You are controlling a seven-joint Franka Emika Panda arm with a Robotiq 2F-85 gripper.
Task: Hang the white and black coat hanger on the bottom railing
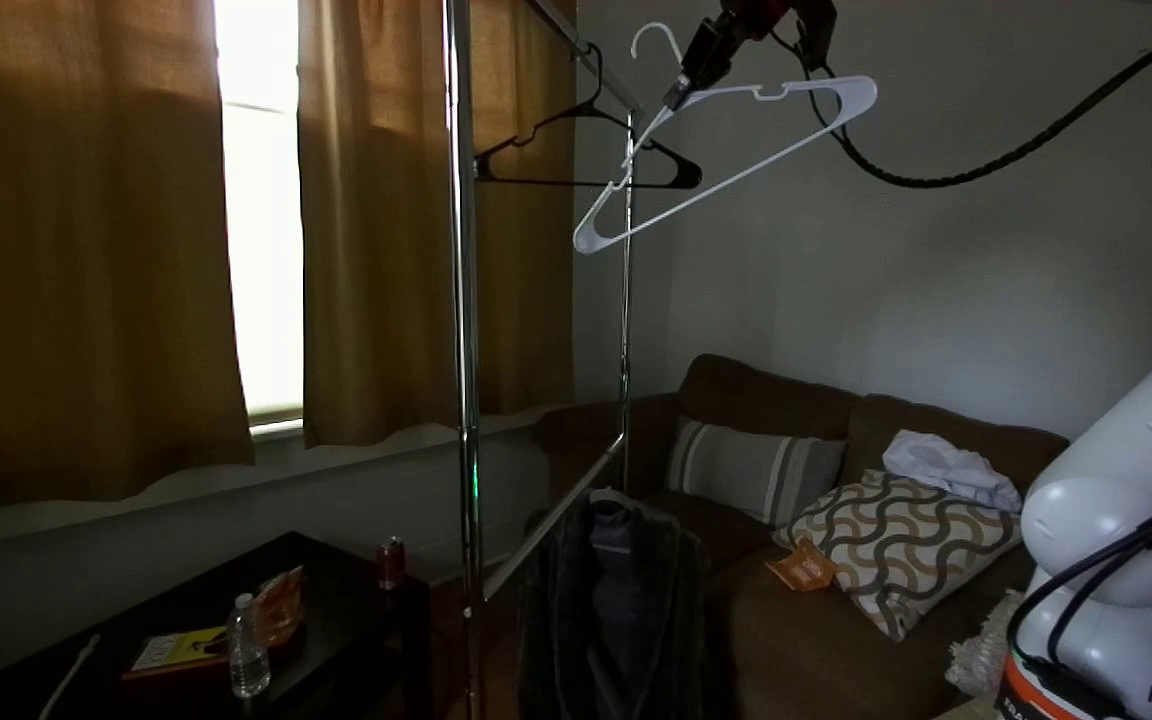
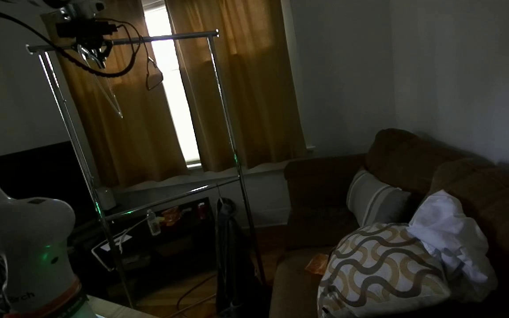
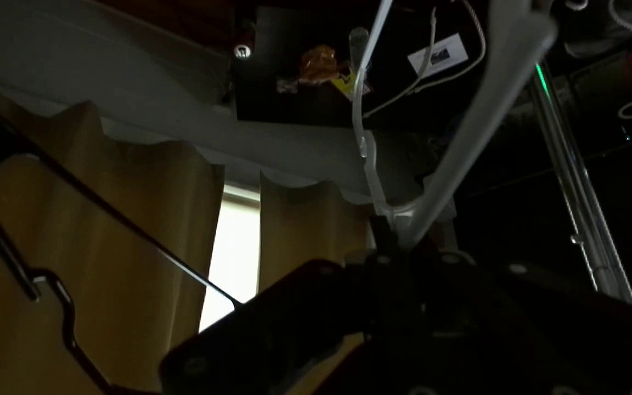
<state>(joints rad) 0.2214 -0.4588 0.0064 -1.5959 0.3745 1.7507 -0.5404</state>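
Observation:
The white and black coat hanger [image 1: 736, 178] looks whitish all over; I cannot make out dark parts in this dim light. My gripper [image 1: 674, 98] is shut on its shoulder near the hook, which curves free above the fingers. The hanger is tilted, high up, level with the dark hanger. It also shows in an exterior view [image 2: 114, 104] and in the wrist view [image 3: 476, 120], where the gripper [image 3: 398, 241] pinches it. The bottom railing [image 1: 556, 515] is far below, apart from the hanger; it also shows in an exterior view [image 2: 166, 199].
A thin dark hanger [image 1: 686, 175] hangs on the upper crossbar [image 1: 616, 88], close to the held hanger. A dark jacket [image 1: 616, 610] hangs from the bottom railing. A rack post [image 1: 464, 300] stands nearby. A dark table [image 1: 336, 570] and a brown sofa [image 1: 766, 640] are below.

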